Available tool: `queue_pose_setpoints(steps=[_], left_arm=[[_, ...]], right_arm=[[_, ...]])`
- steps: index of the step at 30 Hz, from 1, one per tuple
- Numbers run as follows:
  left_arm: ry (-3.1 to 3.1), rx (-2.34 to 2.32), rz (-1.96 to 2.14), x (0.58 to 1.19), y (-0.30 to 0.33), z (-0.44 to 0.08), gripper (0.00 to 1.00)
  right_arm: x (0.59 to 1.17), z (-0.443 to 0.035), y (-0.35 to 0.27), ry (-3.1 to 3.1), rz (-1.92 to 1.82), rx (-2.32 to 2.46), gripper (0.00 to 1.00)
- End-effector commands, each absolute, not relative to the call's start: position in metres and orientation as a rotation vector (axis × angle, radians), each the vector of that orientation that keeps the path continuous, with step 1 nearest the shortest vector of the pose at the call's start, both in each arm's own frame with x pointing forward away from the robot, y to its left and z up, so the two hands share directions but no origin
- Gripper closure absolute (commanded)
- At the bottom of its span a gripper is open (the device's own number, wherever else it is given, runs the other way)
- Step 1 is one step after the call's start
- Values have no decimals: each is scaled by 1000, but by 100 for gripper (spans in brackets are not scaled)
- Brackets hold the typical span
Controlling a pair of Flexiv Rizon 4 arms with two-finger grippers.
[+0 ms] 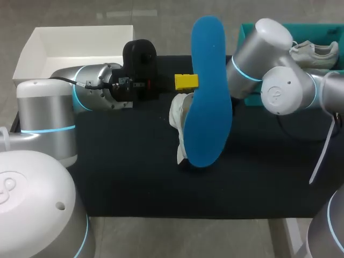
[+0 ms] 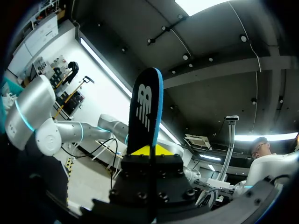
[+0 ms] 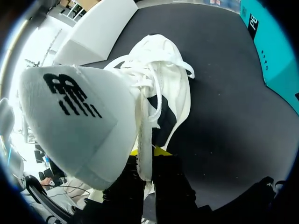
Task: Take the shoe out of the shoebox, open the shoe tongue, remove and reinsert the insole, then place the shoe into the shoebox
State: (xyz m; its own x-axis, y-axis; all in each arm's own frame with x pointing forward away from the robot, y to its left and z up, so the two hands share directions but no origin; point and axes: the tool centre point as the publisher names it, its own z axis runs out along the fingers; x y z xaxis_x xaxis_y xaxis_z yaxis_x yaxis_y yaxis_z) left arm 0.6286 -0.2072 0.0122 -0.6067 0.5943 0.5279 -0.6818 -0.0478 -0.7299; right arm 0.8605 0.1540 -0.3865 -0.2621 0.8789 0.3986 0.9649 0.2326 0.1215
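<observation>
At the right wrist the tongue [image 3: 79, 126] masks only part of our right gripper [image 3: 148, 156]. From above, the insole [image 1: 207, 91] hides it wholly, and most of the shoe [image 1: 180, 118]. Our left gripper [image 2: 150, 151] covers the insole's lower end. The shoebox [image 1: 246, 35], at the desk's [image 1: 134, 183] far right corner, sits half behind our right arm [image 1: 269, 59].

Matt foam insole [image 1: 207, 91] — cloth shoe [image 3: 164, 86]
</observation>
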Motion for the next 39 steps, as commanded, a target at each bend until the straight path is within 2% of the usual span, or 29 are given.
queue_pose_setpoints(steps=[1, 2, 3, 4, 16, 31, 39], left_arm=[[-1314, 102, 1796, 628, -208, 11, 100], [-1314, 102, 1796, 628, -208, 11, 100], [-1314, 102, 1796, 628, -208, 11, 100], [-1314, 102, 1796, 628, -208, 11, 100], [-1314, 102, 1796, 628, -208, 11, 100], [-1314, 102, 1796, 628, -208, 11, 100], [-1314, 102, 1796, 628, -208, 11, 100]], right_arm=[[863, -394, 160, -2237, -525, -1770, 100], [862, -393, 160, -2232, -526, -1775, 100], [860, -390, 160, -2222, -538, -1784, 60], [858, -387, 160, -2219, -537, -1798, 0], [825, -341, 146, -2164, -660, -1768, 0], [825, -341, 146, -2164, -660, -1768, 0], [829, -276, 138, -1534, -1138, -1774, 0]])
